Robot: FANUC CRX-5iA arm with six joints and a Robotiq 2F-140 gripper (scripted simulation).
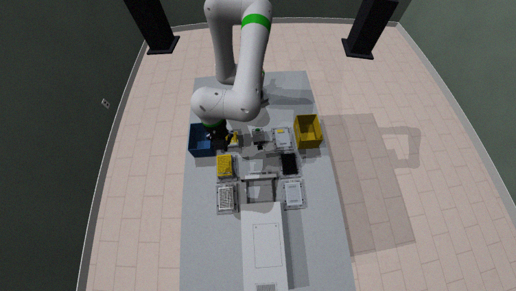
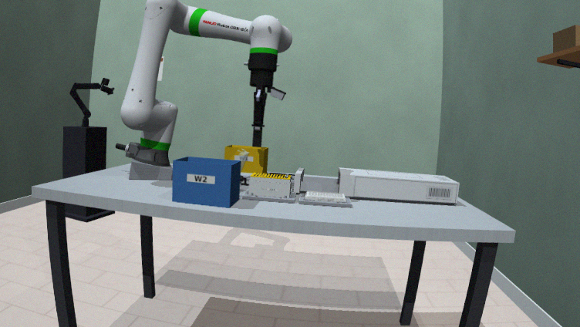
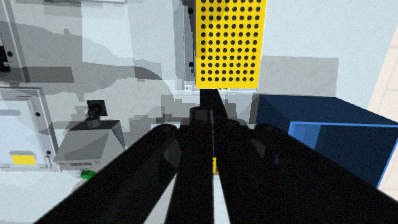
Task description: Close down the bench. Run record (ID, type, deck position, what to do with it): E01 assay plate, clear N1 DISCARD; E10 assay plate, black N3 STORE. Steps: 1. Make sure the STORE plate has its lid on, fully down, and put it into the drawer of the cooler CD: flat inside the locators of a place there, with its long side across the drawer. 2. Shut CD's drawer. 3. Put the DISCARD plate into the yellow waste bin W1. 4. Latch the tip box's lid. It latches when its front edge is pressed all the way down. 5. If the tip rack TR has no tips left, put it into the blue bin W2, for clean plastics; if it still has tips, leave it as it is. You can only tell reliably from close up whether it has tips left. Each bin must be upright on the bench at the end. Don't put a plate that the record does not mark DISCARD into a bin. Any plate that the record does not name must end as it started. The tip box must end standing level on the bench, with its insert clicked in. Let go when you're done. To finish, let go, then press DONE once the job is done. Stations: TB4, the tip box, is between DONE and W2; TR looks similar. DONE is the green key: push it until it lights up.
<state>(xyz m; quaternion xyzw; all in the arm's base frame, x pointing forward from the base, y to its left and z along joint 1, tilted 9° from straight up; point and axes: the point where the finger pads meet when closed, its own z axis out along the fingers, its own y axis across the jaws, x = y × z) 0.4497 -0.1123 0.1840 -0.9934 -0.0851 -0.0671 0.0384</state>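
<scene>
My gripper (image 1: 219,140) is shut and empty, pointing straight down. It hangs above the tip box TB4 (image 1: 233,138), between the blue bin W2 (image 1: 200,144) and the green DONE key (image 1: 256,130). In the side view the fingertips (image 2: 257,141) are well above the bench. In the wrist view my shut fingers (image 3: 212,107) hide most of the tip box; the yellow tip rack TR (image 3: 230,42) lies beyond them, and its holes look dark. The black plate (image 1: 289,163) sits on its deck place. A lidded clear plate (image 1: 283,138) sits beside the yellow bin W1 (image 1: 307,131). The cooler CD (image 1: 265,246) has its drawer (image 1: 260,189) pulled out.
Two more plates sit either side of the drawer, one on the left (image 1: 226,198) and one on the right (image 1: 293,192). A small grey block with a black knob (image 3: 95,135) stands by the DONE key (image 3: 89,174). W2 (image 3: 325,135) is close on my right in the wrist view.
</scene>
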